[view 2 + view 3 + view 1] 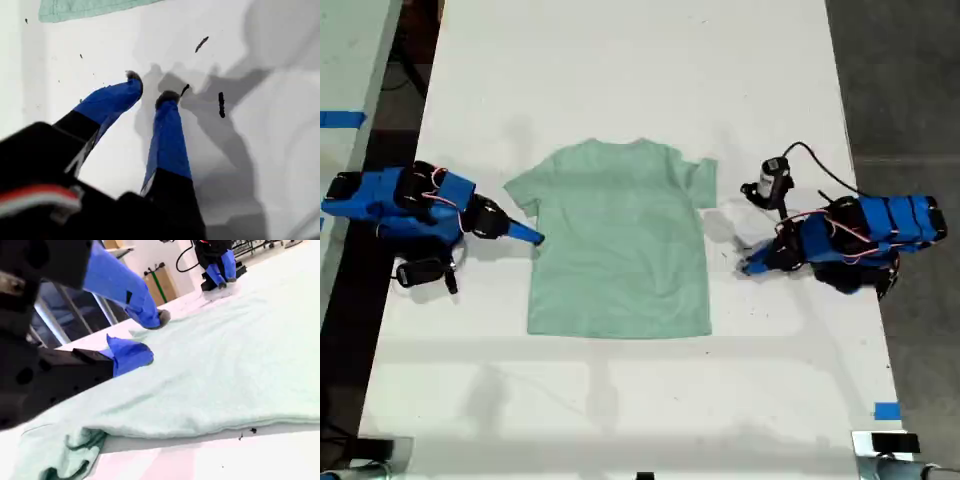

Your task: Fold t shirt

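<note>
With the shirt (618, 240) lying flat and unfolded, grasping is being set up: second gripper (145, 335) jaws open over its edge, first gripper (150, 92) jaws open on bare bench (280, 150); closing on cloth is called for next.

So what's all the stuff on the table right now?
Pale mint-green cloth t shirt: one, lying flat, middle of the table.
White table: one, under everything.
Blue tape mark: one, the table's edge at the exterior view's lower right.
Small black-and-white wrist camera on a black cable: one, mounted on my arm at the exterior view's right.
My first gripper: blue, open, over bare table.
My second gripper: blue, open, at the shirt's edge.
</note>
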{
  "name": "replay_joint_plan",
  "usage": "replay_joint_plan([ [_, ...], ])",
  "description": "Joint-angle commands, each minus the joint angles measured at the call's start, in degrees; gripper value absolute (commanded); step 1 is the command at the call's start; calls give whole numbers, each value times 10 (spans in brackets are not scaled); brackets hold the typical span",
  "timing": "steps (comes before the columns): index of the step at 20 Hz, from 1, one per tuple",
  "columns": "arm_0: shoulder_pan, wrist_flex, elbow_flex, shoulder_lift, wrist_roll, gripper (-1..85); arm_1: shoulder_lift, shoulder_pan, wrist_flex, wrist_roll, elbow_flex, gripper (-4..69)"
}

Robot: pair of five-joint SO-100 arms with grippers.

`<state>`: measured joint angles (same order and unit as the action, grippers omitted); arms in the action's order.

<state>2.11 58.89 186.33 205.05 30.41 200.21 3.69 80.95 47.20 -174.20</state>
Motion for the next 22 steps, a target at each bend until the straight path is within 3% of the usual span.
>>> replay_joint_plan([
  [1,62,-11,23,7,-58,65,5,-11,-19,-344,-27,49],
  [3,54,-10,22,6,-265,124,4,30,-14,-359,-25,29],
  [4,20,-19,22,9,-274,134,5,32,-26,-410,-30,47],
  [5,-19,-47,22,9,-214,57,5,8,-48,-382,-32,5],
  [6,-41,-68,22,11,-212,0,5,-13,-67,-359,-20,8],
  [8,25,-60,22,11,-218,46,4,-59,-54,-311,54,12],
  [10,47,-112,22,11,-176,6,-70,-133,-4,-258,200,12],
  [13,261,-117,15,11,-59,-3,-361,-286,34,-149,451,83],
  [16,396,-95,21,11,-35,-3,-581,-421,-16,-42,577,123],
  [20,354,-91,21,11,-42,-3,-867,-531,-60,32,717,231],
  [22,356,-91,21,11,-42,-3,-984,-562,-76,46,788,242],
])
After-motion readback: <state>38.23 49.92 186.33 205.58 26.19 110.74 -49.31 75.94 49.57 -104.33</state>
